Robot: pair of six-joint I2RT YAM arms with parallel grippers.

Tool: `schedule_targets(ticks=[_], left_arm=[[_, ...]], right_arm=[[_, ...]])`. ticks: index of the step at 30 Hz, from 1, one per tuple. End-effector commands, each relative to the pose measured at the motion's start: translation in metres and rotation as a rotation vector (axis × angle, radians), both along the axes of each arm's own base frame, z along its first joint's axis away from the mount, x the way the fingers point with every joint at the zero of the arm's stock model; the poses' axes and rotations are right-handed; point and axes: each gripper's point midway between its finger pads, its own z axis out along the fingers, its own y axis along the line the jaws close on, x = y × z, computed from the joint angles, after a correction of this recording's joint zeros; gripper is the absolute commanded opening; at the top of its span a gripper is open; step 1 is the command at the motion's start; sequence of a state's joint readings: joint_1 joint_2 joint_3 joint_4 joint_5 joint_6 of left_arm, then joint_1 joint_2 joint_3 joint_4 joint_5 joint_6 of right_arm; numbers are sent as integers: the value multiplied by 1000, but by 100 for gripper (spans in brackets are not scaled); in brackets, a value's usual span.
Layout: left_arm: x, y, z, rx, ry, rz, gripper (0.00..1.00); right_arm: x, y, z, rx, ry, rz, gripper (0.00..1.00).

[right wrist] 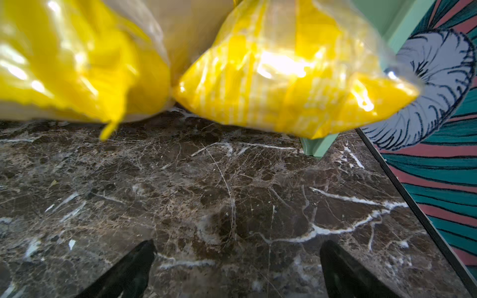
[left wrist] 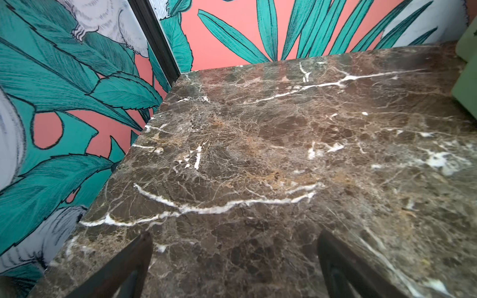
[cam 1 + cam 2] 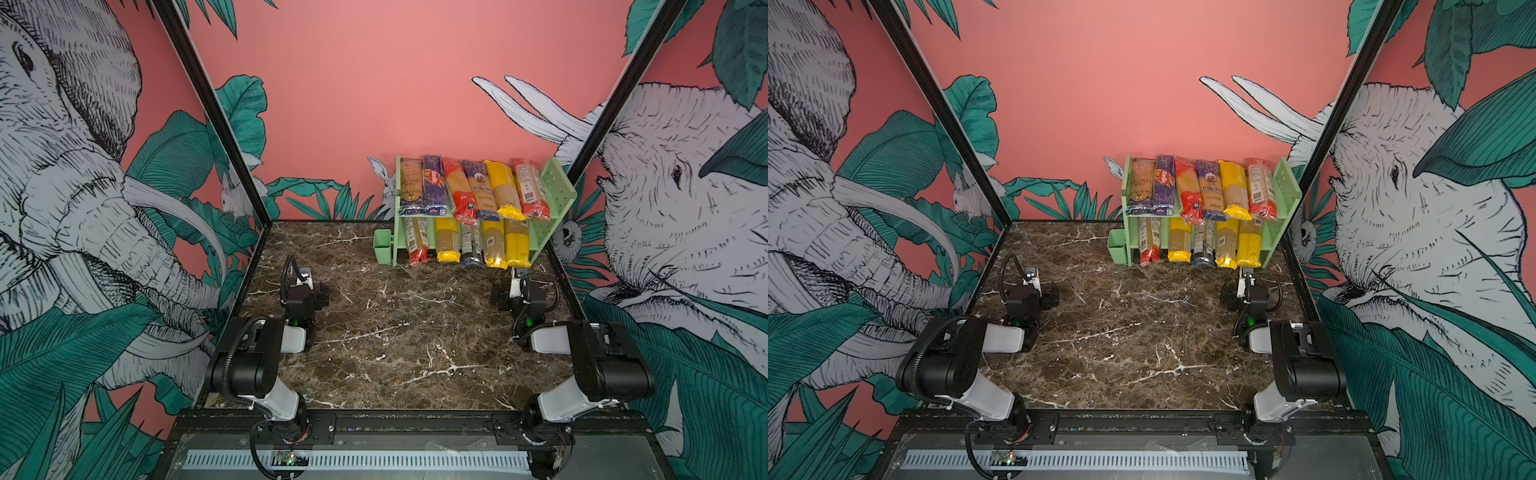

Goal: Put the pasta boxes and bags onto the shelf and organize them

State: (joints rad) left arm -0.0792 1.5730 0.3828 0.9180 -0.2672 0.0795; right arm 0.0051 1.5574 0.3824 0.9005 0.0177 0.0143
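pink jungle-mural walls around dark brown veined marble table (image 3: 395,332), no loose pack left on it. at far right, light green two-tier shelf (image 3: 559,187) with perforated sides, long narrow spaghetti boxes and bags (image 3: 473,187) side by side, six above, five below, ends toward the near edge, probably slid in lengthwise to fit. black right pincer (image 1: 237,245) spread wide, empty, just short of yellow-ended clear bag (image 1: 284,77); black left pincer (image 2: 235,237) likewise spread, over bare marble at left.

High stereo pair (sharing shelf (image 3: 559,187)), low wrist views
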Motion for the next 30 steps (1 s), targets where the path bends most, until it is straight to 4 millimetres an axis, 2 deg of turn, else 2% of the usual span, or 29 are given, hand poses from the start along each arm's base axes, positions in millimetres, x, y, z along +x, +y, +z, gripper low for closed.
schedule_targets(ticks=[1,5,30], left_arm=[[3,-1,8,-10,-22,-11,100],[2,-1,8,-9,-23,-11,100],[1,-1,8,-12,-17,-12,99]], right_arm=[[1,-4,10,-3,-45,-14,99],[4,3,9,-7,-25,29,99],[4,3,9,-8,-23,30,99]])
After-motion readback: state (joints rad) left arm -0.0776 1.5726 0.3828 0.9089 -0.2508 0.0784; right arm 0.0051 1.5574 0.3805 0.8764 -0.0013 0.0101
